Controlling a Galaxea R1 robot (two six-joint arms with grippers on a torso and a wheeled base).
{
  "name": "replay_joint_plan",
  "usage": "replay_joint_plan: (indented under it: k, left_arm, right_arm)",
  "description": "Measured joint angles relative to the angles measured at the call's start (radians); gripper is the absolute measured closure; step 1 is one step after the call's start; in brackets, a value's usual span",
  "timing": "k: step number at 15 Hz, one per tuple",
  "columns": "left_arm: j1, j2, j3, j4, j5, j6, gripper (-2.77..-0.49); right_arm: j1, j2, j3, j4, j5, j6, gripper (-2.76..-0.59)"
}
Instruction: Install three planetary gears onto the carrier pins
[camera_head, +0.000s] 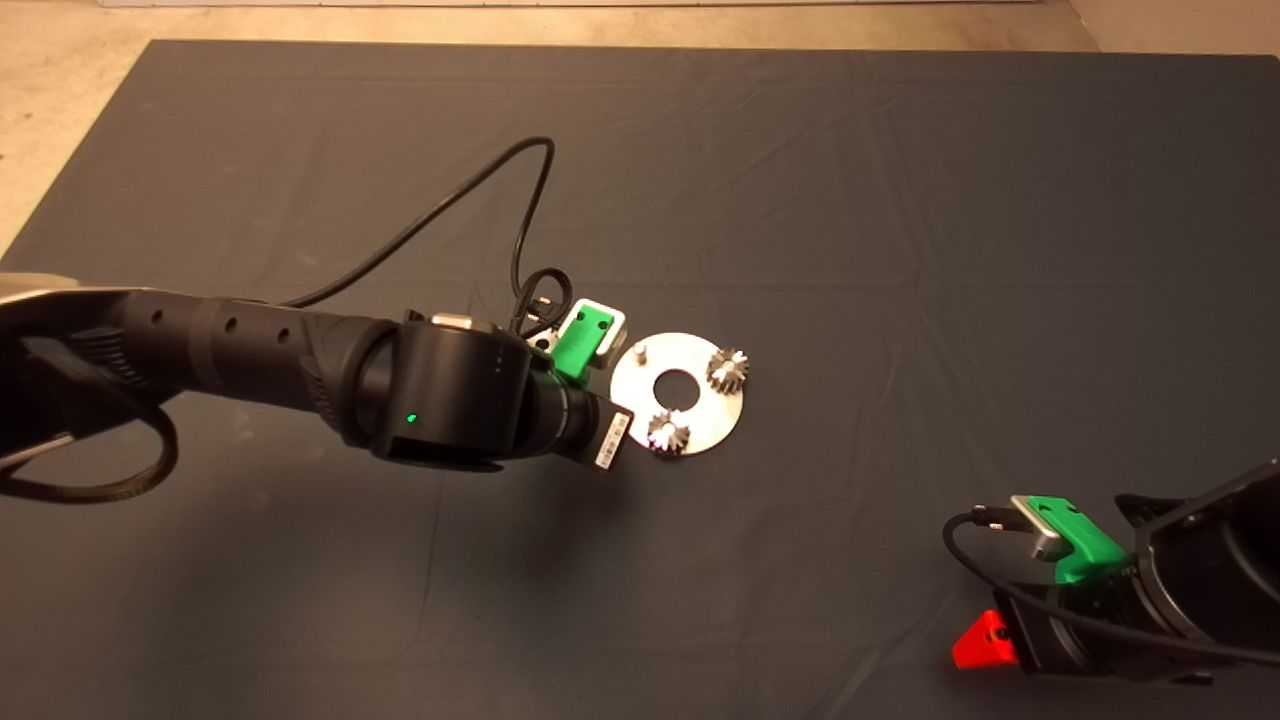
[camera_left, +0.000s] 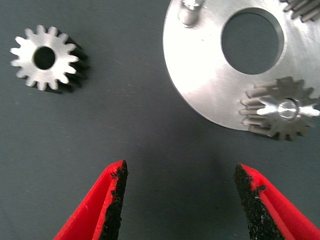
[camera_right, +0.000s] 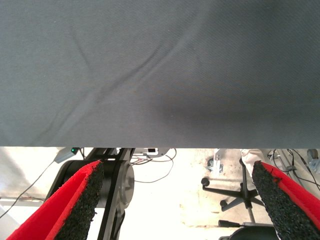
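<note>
My left tool (camera_left: 177, 200), red fingers apart and empty, hovering at the flat shiny round metal disc's (camera_head: 640, 405) 9 o'clock edge, two small silvery toothed gears (camera_head: 728, 370) seated on pins, one short silver pin (camera_head: 640, 351) bare, third gear (camera_left: 45, 58) loose on the dark mat (camera_head: 850, 200), probably under my wrist, right tool (camera_right: 177, 200) parked at 4 o'clock, fingers apart.

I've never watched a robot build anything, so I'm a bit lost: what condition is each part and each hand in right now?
Disc: flat on the mat.
Two gears: each seated on a pin.
Third gear: loose on the mat, beside the disc.
Remaining pin: upright, bare.
Left hand: open, empty, over the mat near the loose gear.
Right hand: open, empty, waiting at the mat's lower right edge.
</note>
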Motion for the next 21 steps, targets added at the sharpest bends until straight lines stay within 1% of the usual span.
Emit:
replay_joint_plan:
  k: [2, 3, 5, 8, 10, 11, 13, 15, 21]
  left_arm:
    - [-0.011, -0.020, -0.006, -0.001, 0.000, 0.020, -1.49]
    - [-0.016, -0.024, -0.022, -0.002, 0.000, 0.036, -1.60]
    - [-0.017, -0.026, -0.071, -0.002, 0.000, 0.082, -1.62]
    - [-0.017, -0.031, -0.154, -0.001, 0.000, 0.133, -1.62]
    - [-0.017, -0.034, -0.182, 0.000, 0.000, 0.147, -1.62]
    - [-0.017, -0.034, -0.189, 0.001, 0.000, 0.155, -1.62]
    - [-0.017, -0.034, -0.197, 0.003, 0.000, 0.162, -1.62]
    - [-0.023, -0.034, -0.204, 0.006, 0.000, 0.165, -1.62]
    - [-0.022, -0.025, -0.235, 0.008, 0.000, 0.168, -1.62]
  right_arm:
    - [0.000, 0.002, 0.000, 0.000, -0.001, 0.000, -2.20]
    - [0.000, 0.003, 0.000, 0.000, 0.000, 0.000, -2.20]
    - [0.000, 0.003, 0.000, 0.000, 0.000, 0.000, -2.20]
    - [0.000, 0.003, 0.000, 0.000, -0.001, 0.000, -2.20]
    - [0.000, 0.005, 0.000, 0.000, -0.001, 0.000, -2.20]
    - [0.000, 0.005, 0.000, 0.000, 0.000, 0.000, -2.20]
    - [0.000, 0.005, 0.000, 0.000, 0.000, 0.000, -2.20]
    - [0.000, 0.005, 0.000, 0.000, 0.000, 0.000, -2.20]
    - [0.000, 0.005, 0.000, 0.000, 0.000, 0.000, -2.20]
